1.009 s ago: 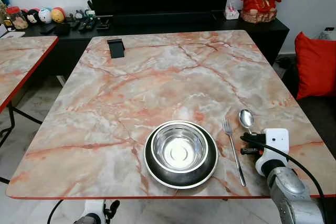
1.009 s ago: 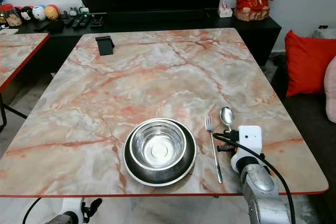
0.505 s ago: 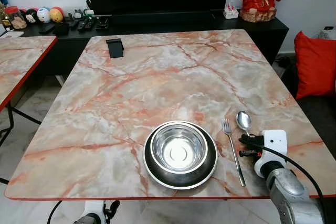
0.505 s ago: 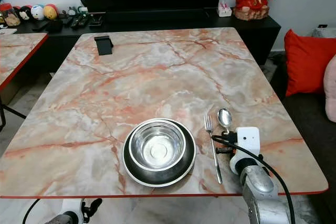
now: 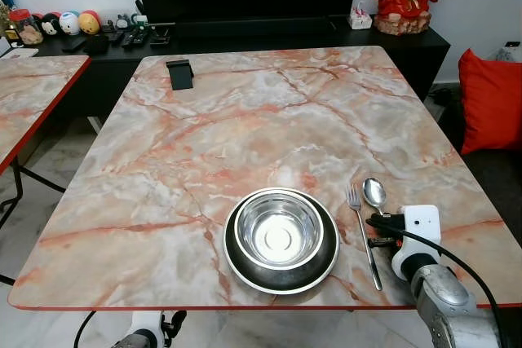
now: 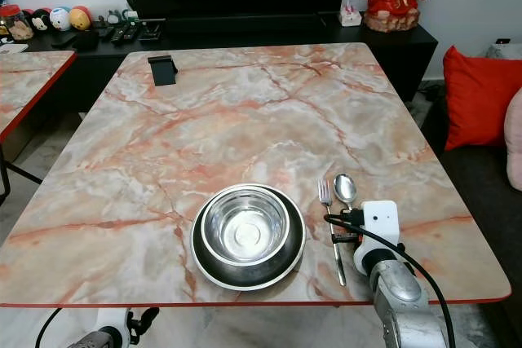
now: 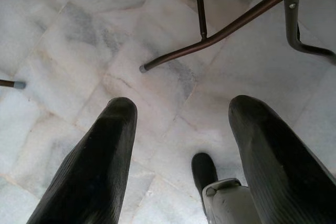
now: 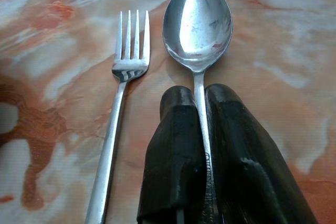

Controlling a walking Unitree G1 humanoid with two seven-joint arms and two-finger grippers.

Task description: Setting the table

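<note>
Spoon and right gripper now sit nearer the fork than a second ago, the spoon's bowl just beside the tines. On the marble table lie one fork, one spoon and one steel bowl nested in one dark plate. The right gripper's fingers are pinched tight on the spoon's handle. The left gripper hangs wide apart over the floor, holding nothing.

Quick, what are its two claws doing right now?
Left gripper: open, holding nothing, hanging over the floor.
Right gripper: shut on the spoon beside the fork.
</note>
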